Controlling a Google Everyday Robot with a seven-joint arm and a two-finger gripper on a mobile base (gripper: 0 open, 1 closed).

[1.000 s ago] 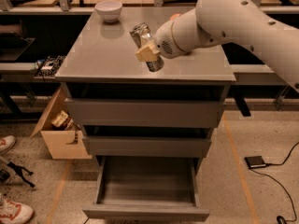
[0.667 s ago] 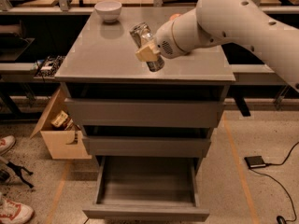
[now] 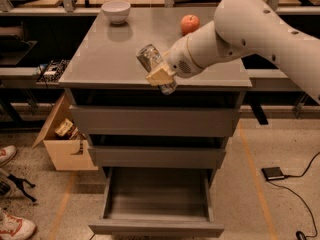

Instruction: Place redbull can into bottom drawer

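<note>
Fingers [image 3: 160, 75]: tan pads of white arm's gripper [image 3: 163, 79], clamped on slim silver metal redbull can [image 3: 151, 60]. Nearest: bottom drawer [image 3: 156, 226], wide shallow grey tray, stood pulled open, lay straight below & fwd of can. Mid: can hung tilted over front edge of grey cabinet top [image 3: 100, 59], long axis slanting, shiny end up-left. Far: white bowl [image 3: 116, 11], round orange fruit [image 3: 190, 23].

The gripper [image 3: 161, 76], clamped on the tilted redbull can [image 3: 149, 59], has come forward and down since a second ago, so the can's lower end now hangs over the front edge of the cabinet top [image 3: 105, 59]. The arm [image 3: 250, 29] has dropped too, uncovering an orange-red fruit [image 3: 190, 23] behind it
</note>
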